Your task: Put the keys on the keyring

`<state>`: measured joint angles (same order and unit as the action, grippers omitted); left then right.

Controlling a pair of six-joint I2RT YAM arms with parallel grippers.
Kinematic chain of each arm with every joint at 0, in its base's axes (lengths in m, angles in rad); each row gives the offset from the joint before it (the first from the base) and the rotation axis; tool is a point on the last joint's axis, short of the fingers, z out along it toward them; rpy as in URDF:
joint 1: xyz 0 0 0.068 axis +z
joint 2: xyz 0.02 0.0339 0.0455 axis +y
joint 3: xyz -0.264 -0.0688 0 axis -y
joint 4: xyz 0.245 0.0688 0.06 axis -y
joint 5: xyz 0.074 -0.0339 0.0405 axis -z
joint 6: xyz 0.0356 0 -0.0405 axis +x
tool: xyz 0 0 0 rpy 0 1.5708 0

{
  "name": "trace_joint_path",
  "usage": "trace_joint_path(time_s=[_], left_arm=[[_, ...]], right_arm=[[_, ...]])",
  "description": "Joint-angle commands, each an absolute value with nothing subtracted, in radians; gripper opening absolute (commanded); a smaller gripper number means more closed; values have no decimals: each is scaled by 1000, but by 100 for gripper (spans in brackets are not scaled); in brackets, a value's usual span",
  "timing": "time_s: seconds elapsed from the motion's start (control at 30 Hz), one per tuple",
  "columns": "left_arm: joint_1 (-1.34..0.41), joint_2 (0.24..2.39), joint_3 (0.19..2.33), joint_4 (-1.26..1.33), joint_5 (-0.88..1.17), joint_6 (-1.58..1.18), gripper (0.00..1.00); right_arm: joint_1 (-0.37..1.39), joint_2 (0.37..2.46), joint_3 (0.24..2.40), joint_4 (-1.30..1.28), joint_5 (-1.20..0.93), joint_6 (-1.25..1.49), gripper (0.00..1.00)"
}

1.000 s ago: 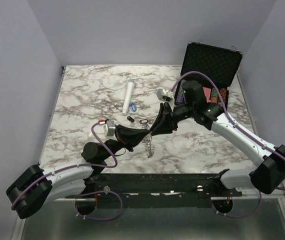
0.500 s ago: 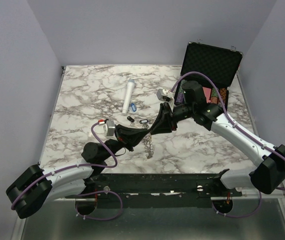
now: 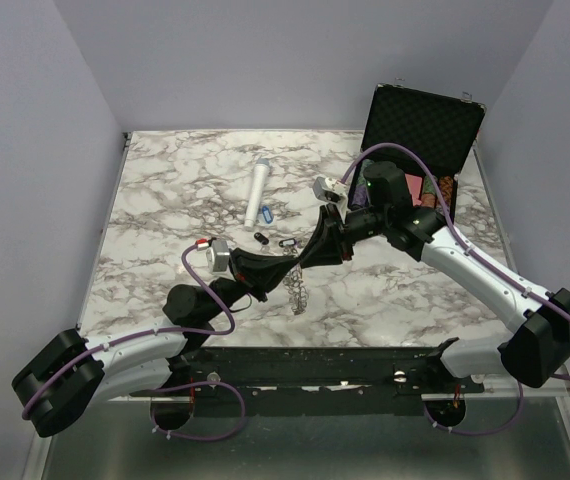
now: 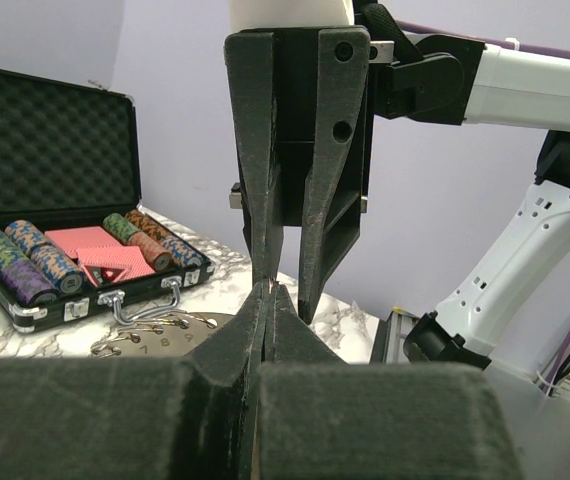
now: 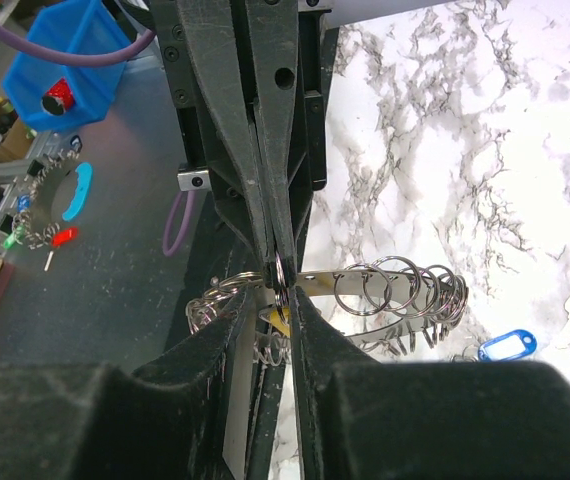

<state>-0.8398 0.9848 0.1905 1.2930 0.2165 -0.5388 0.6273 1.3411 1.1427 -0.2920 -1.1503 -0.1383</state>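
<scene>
The keyring [image 3: 298, 288], a silvery band fringed with small split rings, hangs above the table between both grippers. My left gripper [image 3: 287, 268] is shut on its rim; this shows in the left wrist view [image 4: 268, 292] and the right wrist view [image 5: 272, 262]. My right gripper [image 3: 307, 262] meets it tip to tip and is part open around a yellow-tagged key [image 5: 281, 322] at a small ring on the band [image 5: 321, 278]. A blue-tagged key [image 3: 265, 213] and two dark-tagged keys [image 3: 260, 238] [image 3: 287, 243] lie on the marble.
A white cylinder [image 3: 258, 193] lies behind the loose keys. An open black case [image 3: 420, 130] with poker chips [image 4: 25, 262] stands at the back right. The blue-tagged key also shows in the right wrist view [image 5: 505, 345].
</scene>
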Motion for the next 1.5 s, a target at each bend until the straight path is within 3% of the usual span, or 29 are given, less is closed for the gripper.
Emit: trace_joint_path(time_s=[0.0, 0.87, 1.17, 1.27, 1.47], left_arm=[[-845, 969, 219, 1555, 183, -534, 0], [-851, 971, 219, 1548, 179, -529, 0], [-853, 968, 218, 1549, 173, -526, 0], [-853, 965, 216, 1542, 173, -525, 0], [-845, 931, 176, 1491, 156, -538, 0]], right_arm=[[641, 1351, 1124, -290, -1137, -132, 29], [641, 1354, 1124, -209, -1150, -43, 29], [641, 1353, 1112, -210, -1152, -44, 18], [641, 1351, 1112, -218, -1154, -51, 0], [641, 1351, 1143, -308, -1147, -132, 0]])
